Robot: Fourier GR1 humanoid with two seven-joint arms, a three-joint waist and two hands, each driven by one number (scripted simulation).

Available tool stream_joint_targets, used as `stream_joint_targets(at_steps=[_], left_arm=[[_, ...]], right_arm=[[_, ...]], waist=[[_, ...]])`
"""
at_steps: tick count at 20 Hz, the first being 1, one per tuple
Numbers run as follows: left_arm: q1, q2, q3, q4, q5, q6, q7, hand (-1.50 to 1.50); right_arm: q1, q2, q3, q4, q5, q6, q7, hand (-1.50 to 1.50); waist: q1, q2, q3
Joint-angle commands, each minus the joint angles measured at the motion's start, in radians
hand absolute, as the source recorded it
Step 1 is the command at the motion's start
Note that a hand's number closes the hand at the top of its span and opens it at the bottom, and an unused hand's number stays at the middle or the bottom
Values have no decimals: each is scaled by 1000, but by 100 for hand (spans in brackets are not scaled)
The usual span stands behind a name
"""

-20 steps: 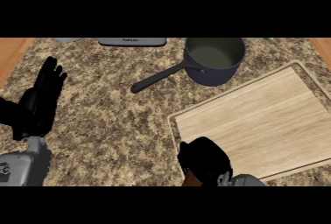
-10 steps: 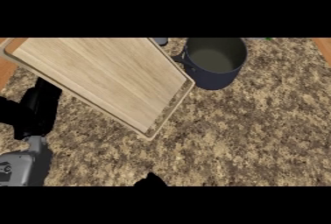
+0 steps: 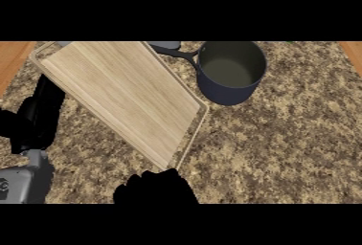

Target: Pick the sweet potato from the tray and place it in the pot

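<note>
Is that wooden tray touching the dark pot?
Apart. In the head view a strip of speckled counter shows between the wooden tray and the pot's body; only the handle runs behind the tray.

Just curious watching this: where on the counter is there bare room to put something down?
Widest bare patch: counter right of the tray and below the pot. Crowded: the left, where the left hand borders the tray, and the bottom middle by the right hand.

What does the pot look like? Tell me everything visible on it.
The pot is a dark blue-grey, metal-looking saucepan standing upright on the speckled stone counter, near the far edge. Its round mouth is open with no lid, and the greyish inside holds nothing visible. A straight dark handle points left, reaching the far corner of the wooden tray. No hand touches it.
</note>
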Motion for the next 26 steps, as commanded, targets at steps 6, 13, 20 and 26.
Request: stream_joint_targets(at_steps=[6,13,20,26], left_arm=[[-26,27,36,-6,24,-26,40,0],[26,16,49,6,28,-53,-7,0],[25,-50,-34,-44,-50,10,9,0],[-11,-22,-3,-27,-27,-10,20,0]], right_arm=[[-241,12,-234,7,-54,-32,134,150],[-199,12,-462,85,-143,9,-48,150],[-249,12,-641,425,-336,-183,-329,150],[-317,-108,-576,645,27,-205,-334,150]], waist=[[-2,5,0],[-6,6,0],[9,12,1],[7,12,0]])
